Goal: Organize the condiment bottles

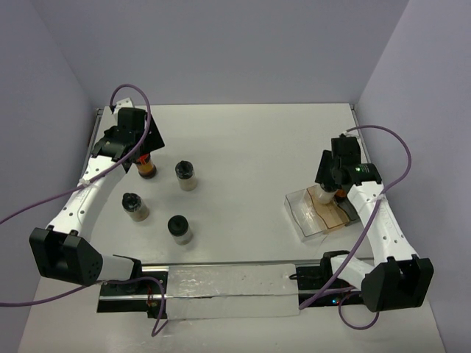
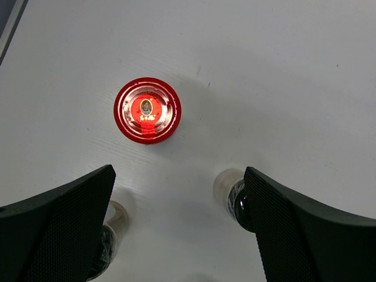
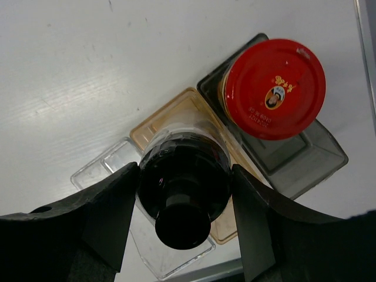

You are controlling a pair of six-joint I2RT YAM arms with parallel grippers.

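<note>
Closest to the arm bases, we see the nearest black-capped jar standing upright on the white table, and a little farther back and to the left stands the left black-capped jar. On the right sits the clear plastic tray, where the right gripper is clamped on the held black-capped jar, over the amber middle compartment (we cannot tell whether its base touches the floor). Just beside it, the tray's red-capped jar stands in the smoky grey end compartment. Farther back on the left, the far black-capped jar stands alone, well apart from the tray. Farthest of all, the table's red-capped jar stands upright with orange-brown contents, and the left gripper hangs above it with jaws spread wide, touching nothing.
</note>
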